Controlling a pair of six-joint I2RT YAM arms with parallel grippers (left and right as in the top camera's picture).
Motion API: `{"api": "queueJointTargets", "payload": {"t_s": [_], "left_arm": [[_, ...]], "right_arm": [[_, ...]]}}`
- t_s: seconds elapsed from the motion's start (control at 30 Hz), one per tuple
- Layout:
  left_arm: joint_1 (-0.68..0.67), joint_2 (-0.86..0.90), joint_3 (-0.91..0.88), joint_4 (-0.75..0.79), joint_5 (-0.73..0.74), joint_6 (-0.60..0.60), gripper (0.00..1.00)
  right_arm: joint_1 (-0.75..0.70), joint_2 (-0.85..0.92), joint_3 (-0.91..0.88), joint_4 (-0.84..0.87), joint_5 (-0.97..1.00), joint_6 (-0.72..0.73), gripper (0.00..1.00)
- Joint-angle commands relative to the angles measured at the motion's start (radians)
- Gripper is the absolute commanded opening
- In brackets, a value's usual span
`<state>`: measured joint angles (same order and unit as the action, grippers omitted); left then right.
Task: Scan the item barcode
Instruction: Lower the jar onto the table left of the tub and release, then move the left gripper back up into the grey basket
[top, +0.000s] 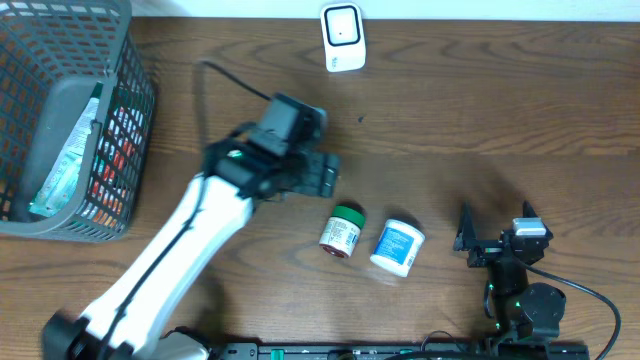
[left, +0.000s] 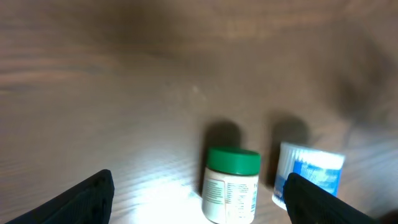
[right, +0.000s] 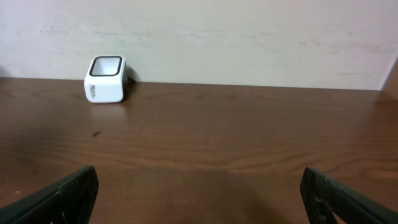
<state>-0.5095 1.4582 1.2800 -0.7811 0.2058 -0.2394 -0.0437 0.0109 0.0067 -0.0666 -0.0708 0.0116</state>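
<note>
A brown wood-grain counter (top: 480, 110) runs back to a pale wall. At its far edge a small white scanner (top: 342, 38) stands upright, well apart from everything else. A gray mesh basket (top: 128, 60) sits at the counter's left end with packaged goods inside.

Near the middle of the counter, a green-lidded jar (top: 342, 232) and a white tub with a blue label (top: 398, 246) lie just beside each other, the jar on the left. They do not touch.

The left hand (top: 326, 176) hovers near the jar, on its far-left side. Its fingers are spread wide, released and empty. Its wrist camera looks down on both containers between the fingers.

The right hand (top: 497, 238) hovers at the counter's right front, near the tub but apart from it. It is also released, with nothing between its fingers, and it faces the wall.
</note>
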Motion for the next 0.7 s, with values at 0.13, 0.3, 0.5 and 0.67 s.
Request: {"api": "queueJointTargets", "payload": {"t_s": [0.13,0.3,0.5,0.67], "left_arm": [[0.261,-0.251,0.097,-0.066,-0.046,0.046,0.78],[0.401,-0.286,0.248,-0.175,-0.047,0.112,0.66],[0.522,-0.285,0.42,-0.224,-0.05,0.116,0.38],[0.538,-0.304,0.446,-0.217,-0.05,0.115,0.31]], "right_arm": [[-0.005,-0.006,-0.001,-0.005,0.006,0.01,0.99],[-0.005,-0.006,-0.001,-0.005,0.006,0.01,0.99],[-0.005,-0.006,-0.001,-0.005,0.006,0.01,0.99],[-0.005,-0.006,-0.001,-0.005,0.006,0.01,0.99]]}}
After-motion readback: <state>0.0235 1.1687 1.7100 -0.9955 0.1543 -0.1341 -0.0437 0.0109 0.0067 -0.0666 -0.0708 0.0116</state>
